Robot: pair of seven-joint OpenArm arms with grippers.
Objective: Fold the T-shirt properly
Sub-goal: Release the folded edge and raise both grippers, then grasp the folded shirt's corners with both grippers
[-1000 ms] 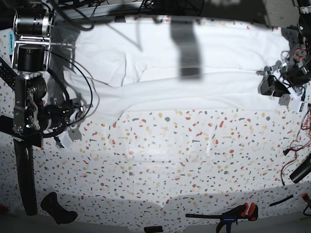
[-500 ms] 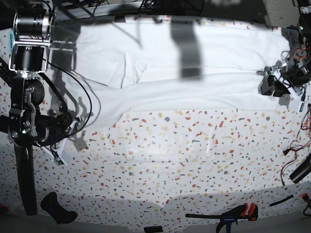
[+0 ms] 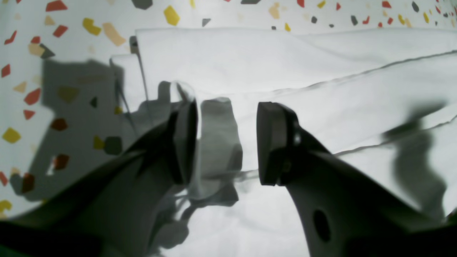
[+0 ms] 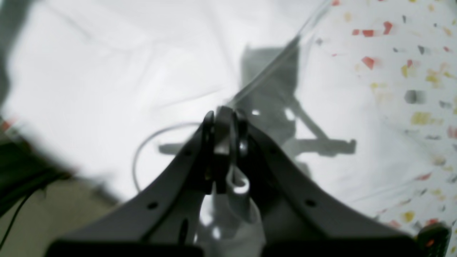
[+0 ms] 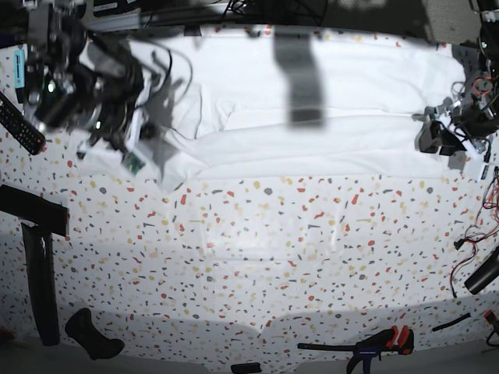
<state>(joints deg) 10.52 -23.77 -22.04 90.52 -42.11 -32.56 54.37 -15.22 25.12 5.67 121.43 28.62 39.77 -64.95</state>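
The white T-shirt [image 5: 327, 117] lies spread across the far half of the speckled table [image 5: 273, 249]. In the right wrist view my right gripper [image 4: 225, 142] is shut on a pinched fold of the T-shirt [image 4: 107, 78]. In the base view that arm [image 5: 93, 93] is at the far left, over the shirt's left end. My left gripper [image 5: 437, 140] rests at the shirt's right end. In the left wrist view this gripper [image 3: 226, 142] is open, its fingers [image 3: 275, 142] apart over the layered edge of the T-shirt [image 3: 285, 64].
A black remote [image 5: 19, 128] and black bars [image 5: 39, 273] lie along the left edge. A black handle [image 5: 93, 335] and a red-handled clamp [image 5: 382, 343] sit near the front edge. Cables [image 5: 472, 241] hang at the right. A dark shadow band [image 5: 300, 78] crosses the shirt.
My right gripper has shut on the shirt's edge, and its arm has swung from the left middle of the table to the far left. The left arm has stayed still.
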